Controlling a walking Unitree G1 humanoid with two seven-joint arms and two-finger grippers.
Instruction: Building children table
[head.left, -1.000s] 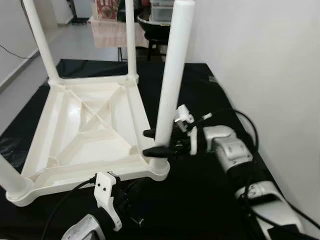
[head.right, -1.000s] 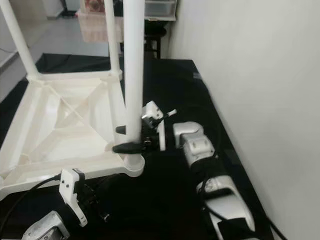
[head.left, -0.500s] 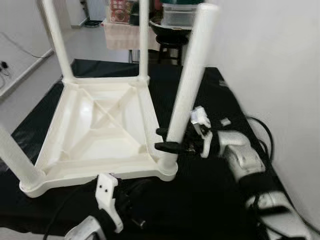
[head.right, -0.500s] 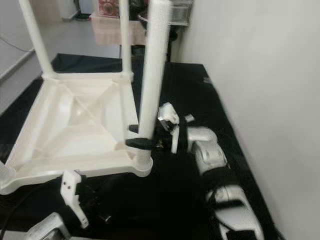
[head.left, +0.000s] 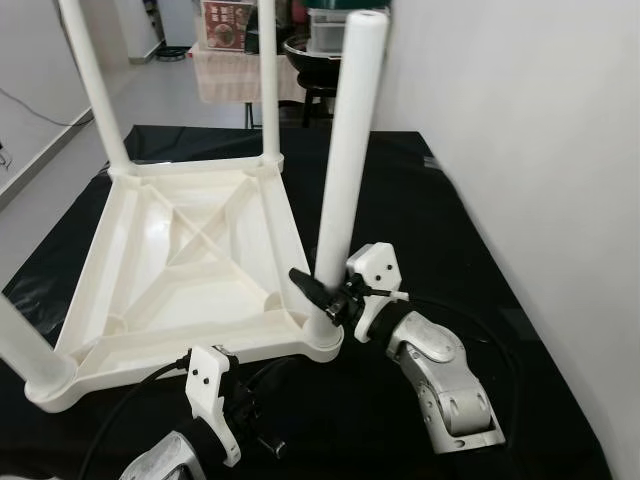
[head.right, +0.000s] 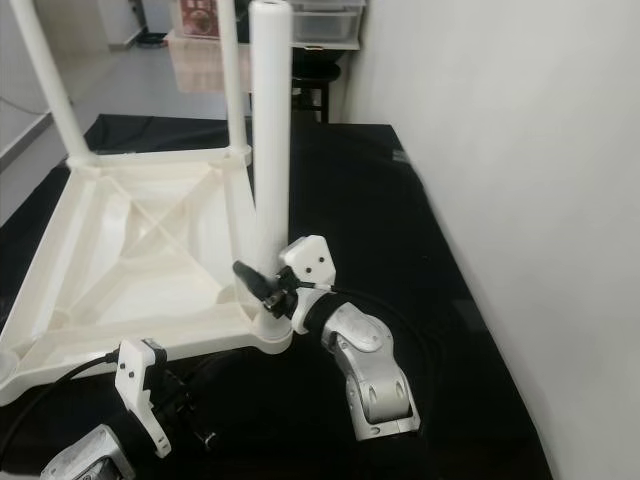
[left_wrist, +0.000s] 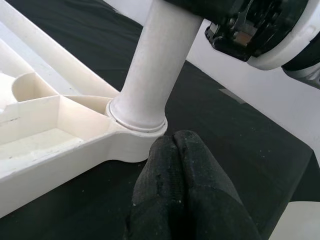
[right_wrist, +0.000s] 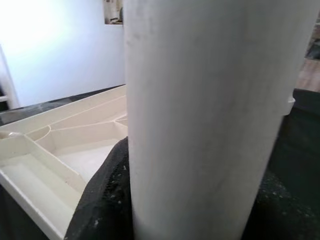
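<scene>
- The white children's table (head.left: 190, 260) lies upside down on a black cloth (head.left: 450, 230), centre-left of the frame, legs pointing up.
- The right gripper (head.left: 322, 300) pinches the near-right leg (head.left: 345, 170) low down, just above its corner socket, one black finger (head.left: 304, 285) showing on the leg's left side.
- Compared with a second ago, the right forearm has swung from lying out to the right to coming in from the lower right, and the leg stands closer to upright.
- The left gripper (left_wrist: 177, 145) sits at lower centre, fingers pressed together, tips just beside the socket (left_wrist: 137, 122).
</scene>
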